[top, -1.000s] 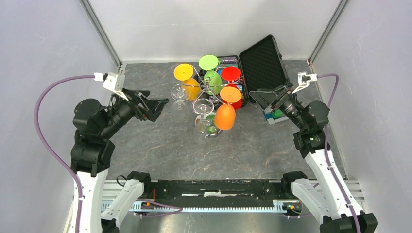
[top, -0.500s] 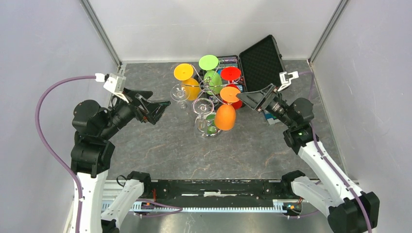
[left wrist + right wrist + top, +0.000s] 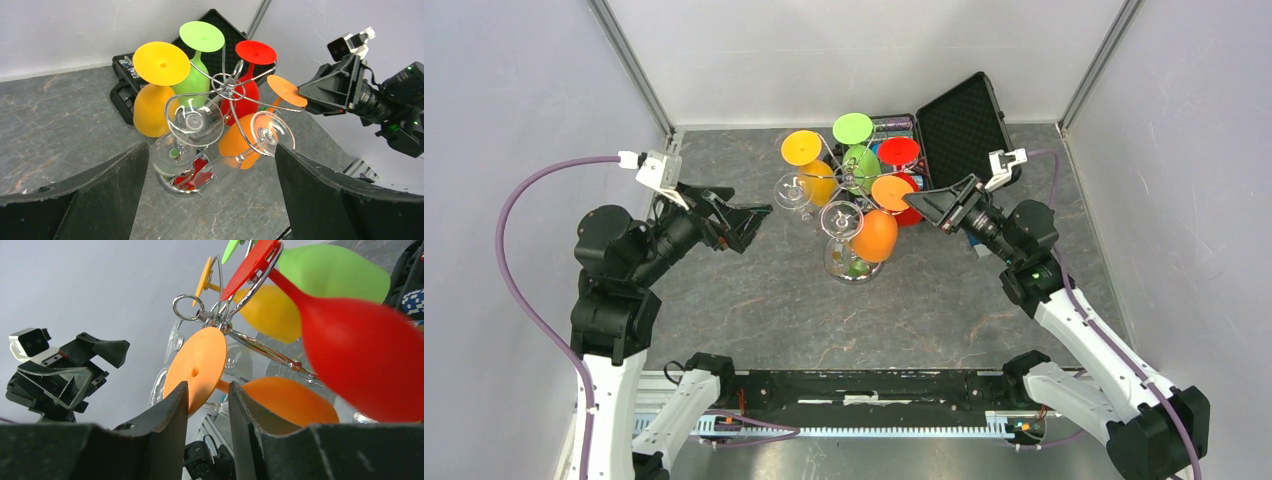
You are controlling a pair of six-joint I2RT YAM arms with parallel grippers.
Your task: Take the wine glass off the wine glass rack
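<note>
Orange wine glass (image 3: 874,235): hangs upside down and tilted on a right-side arm of the wine glass rack (image 3: 227,82).
Right jaws: narrowed around its foot rim; cannot tell if clamped.
Left jaws: wide apart, empty.
Technique: grip firmly, slide outward along the wire, and avoid the red glass (image 3: 360,360).

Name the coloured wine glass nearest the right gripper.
The orange wine glass: its foot alone sits at the tips of the right gripper; the red glass hangs beside it, the green glass and yellow glass behind.
</note>
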